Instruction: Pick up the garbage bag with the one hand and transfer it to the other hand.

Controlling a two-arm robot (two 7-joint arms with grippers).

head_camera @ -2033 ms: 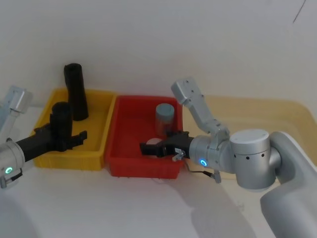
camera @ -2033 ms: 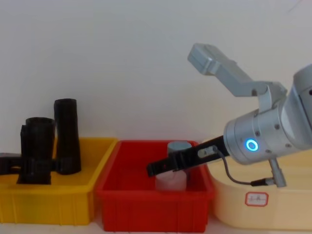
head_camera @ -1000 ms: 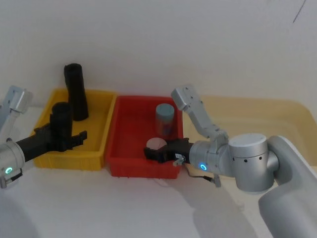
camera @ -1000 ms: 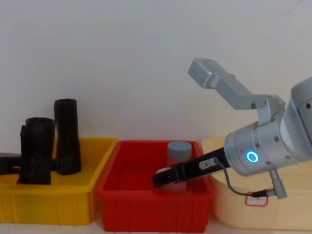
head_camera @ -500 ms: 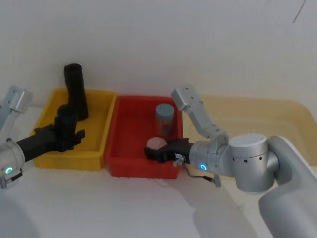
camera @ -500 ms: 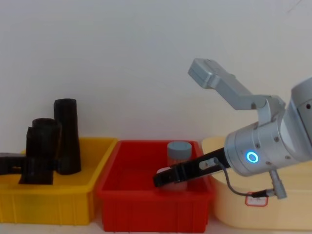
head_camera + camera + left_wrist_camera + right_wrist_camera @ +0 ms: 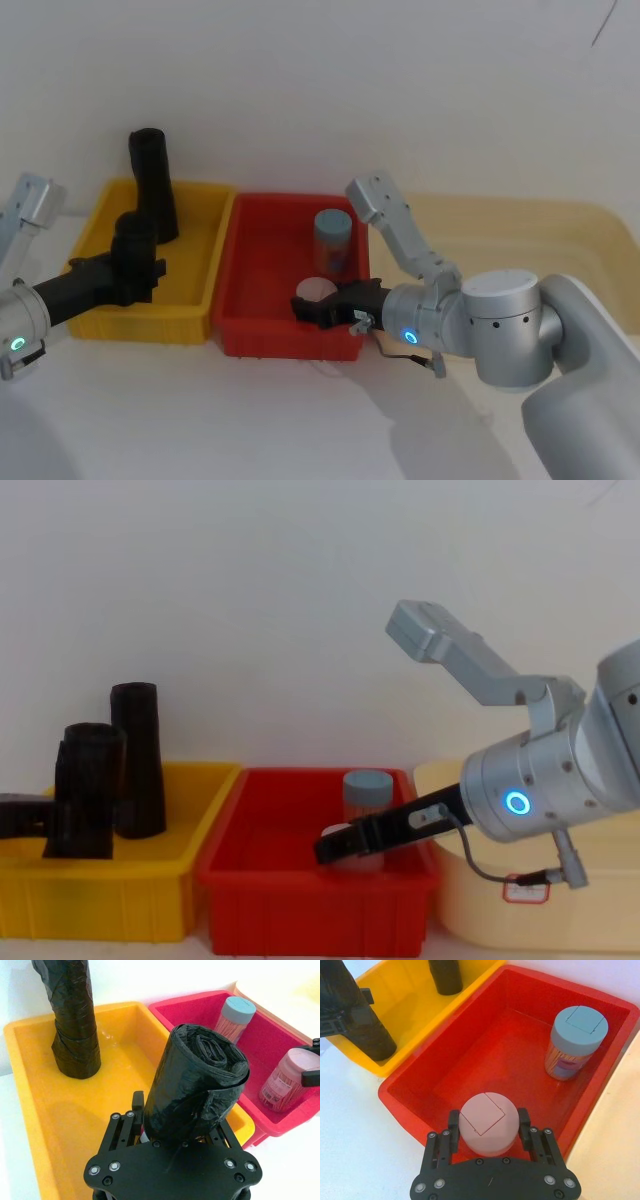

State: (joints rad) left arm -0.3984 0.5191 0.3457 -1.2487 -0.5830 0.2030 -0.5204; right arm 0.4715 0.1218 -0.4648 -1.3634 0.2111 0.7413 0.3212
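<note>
Over the near part of the yellow bin (image 7: pixel 75 1110), the left hand (image 7: pixel 135 278) is closing on the garbage bag (image 7: pixel 197 1085), which stands nearly upright. A slimmer black roll (image 7: pixel 75 1015) stands behind it at the bin's far wall. Next door, low in the red bin (image 7: pixel 485 1050), the right hand (image 7: pixel 487 1127) sits around a pink-lidded jar (image 7: pixel 317 289); its jaws grip the jar. A blue-lidded jar (image 7: pixel 575 1042) stands farther back. Both bins' touching walls lie between the two hands.

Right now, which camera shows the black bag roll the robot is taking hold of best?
The left wrist view: the garbage bag sits close up in the left gripper's jaws, crinkles plain. Head view shows it small, chest view side-on, right wrist view cut off.
</note>
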